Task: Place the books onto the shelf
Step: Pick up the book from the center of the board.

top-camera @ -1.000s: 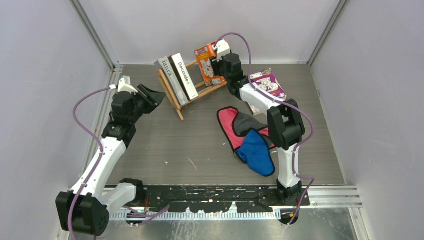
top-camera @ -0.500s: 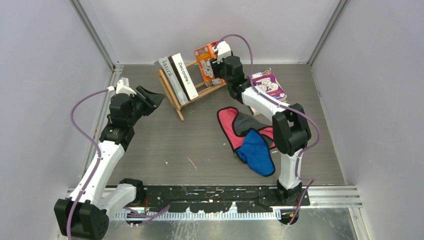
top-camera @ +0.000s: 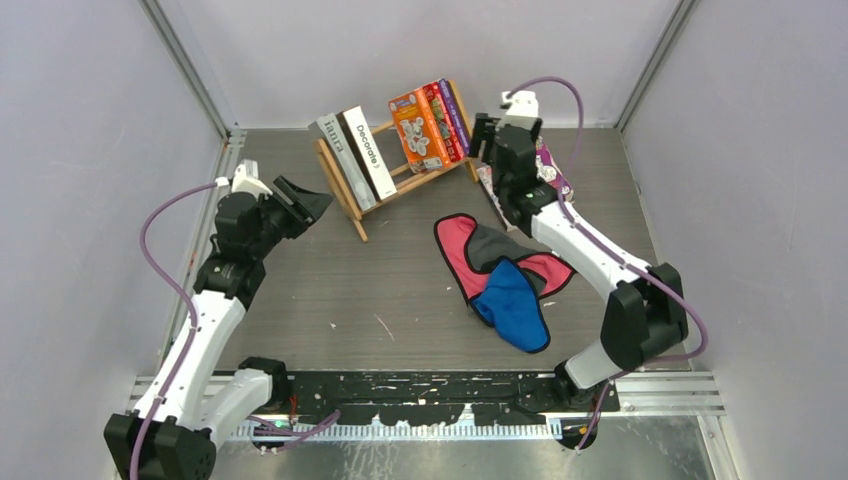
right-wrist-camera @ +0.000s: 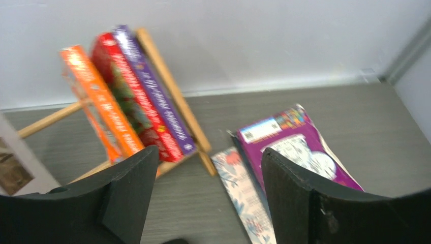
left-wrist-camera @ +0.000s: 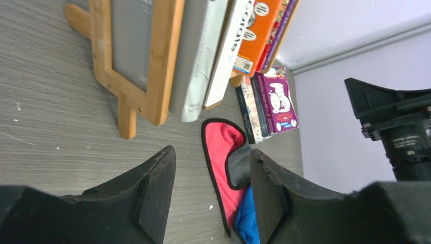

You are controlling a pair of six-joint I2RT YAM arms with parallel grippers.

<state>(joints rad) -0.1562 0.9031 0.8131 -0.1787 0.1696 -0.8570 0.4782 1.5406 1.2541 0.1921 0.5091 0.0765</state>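
While the right hand (right-wrist-camera: 208,157) hangs spread and empty, the purple book (right-wrist-camera: 292,147) lies on the tabletop (right-wrist-camera: 356,117) just below and right of it, with the shelf (right-wrist-camera: 179,101) ahead to its left. The left hand (left-wrist-camera: 212,155) is likewise spread, holding nothing. Risk: closing may also catch the floral book (right-wrist-camera: 244,198) touching it, dragging 2 books.

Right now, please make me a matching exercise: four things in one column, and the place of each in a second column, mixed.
1 orange book
2 "Decorate" book
3 purple book with white drawings
4 blue cloth

a beside the shelf, not on it
b partly over the red cloth
c shelved next to the grey book
d shelved next to the red book

Pairs: 1-d, 2-c, 3-a, 4-b
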